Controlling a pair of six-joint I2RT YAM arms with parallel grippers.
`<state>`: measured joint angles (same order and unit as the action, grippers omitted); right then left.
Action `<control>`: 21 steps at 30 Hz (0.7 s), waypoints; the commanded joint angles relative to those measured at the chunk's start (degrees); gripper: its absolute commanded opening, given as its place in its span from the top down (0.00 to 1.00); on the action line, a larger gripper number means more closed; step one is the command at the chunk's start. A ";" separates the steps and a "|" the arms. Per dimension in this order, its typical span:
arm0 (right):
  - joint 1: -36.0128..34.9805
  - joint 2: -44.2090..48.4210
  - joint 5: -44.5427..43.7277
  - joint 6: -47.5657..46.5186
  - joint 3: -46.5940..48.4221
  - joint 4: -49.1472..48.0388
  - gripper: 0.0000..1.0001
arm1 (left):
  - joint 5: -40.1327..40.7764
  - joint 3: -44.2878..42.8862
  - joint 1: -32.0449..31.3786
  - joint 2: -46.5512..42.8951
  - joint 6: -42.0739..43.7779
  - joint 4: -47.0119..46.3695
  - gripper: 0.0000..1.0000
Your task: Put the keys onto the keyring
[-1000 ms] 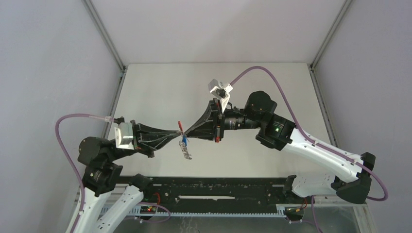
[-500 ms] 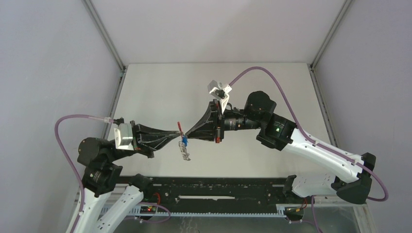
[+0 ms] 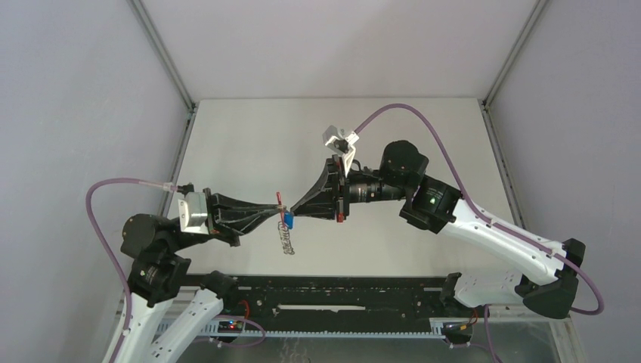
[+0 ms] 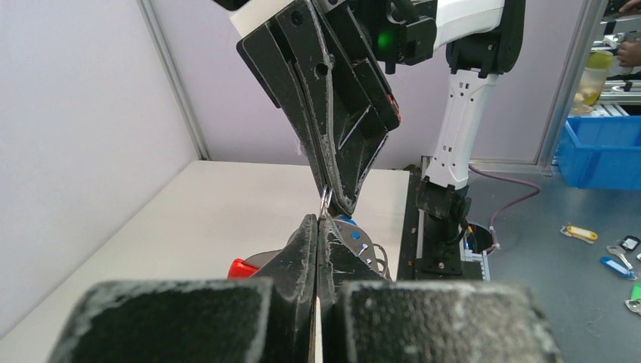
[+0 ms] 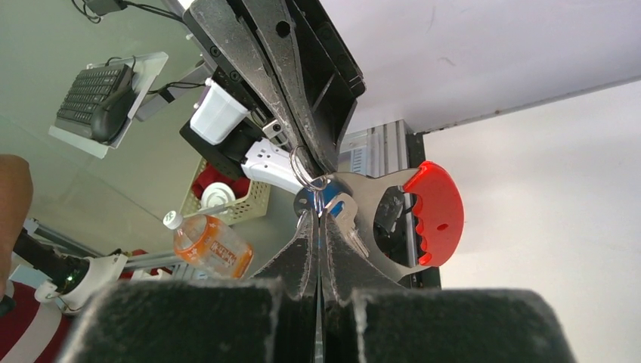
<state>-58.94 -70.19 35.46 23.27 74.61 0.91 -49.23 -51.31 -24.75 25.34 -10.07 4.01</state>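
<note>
Now, above the table's (image 3: 249, 144) near edge, left fingers (image 3: 257, 213) pinch the red-tagged keyring (image 3: 278, 197); right fingers (image 3: 310, 203) pinch the blue key (image 3: 288, 220).

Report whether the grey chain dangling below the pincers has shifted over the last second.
Yes, slightly. In the top view the grey chain has swung left, and now hangs almost straight below the blue key.
</note>
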 commanded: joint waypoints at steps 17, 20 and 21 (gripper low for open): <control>-0.43 1.14 -1.09 -13.35 4.15 -0.38 0.40 | 0.21 0.95 -0.21 -0.68 0.66 -3.79 1.00; -1.64 0.53 -2.66 -17.54 6.07 0.08 0.40 | 0.18 0.95 -0.21 -0.73 0.66 -3.59 1.00; -2.23 0.43 -3.19 -19.22 6.49 0.22 0.40 | 0.19 0.96 -0.21 -0.66 0.62 -3.57 1.00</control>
<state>-59.31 -69.97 35.03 12.71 76.73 2.20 -49.23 -51.31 -24.75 24.97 -10.04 2.63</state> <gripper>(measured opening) 0.601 0.005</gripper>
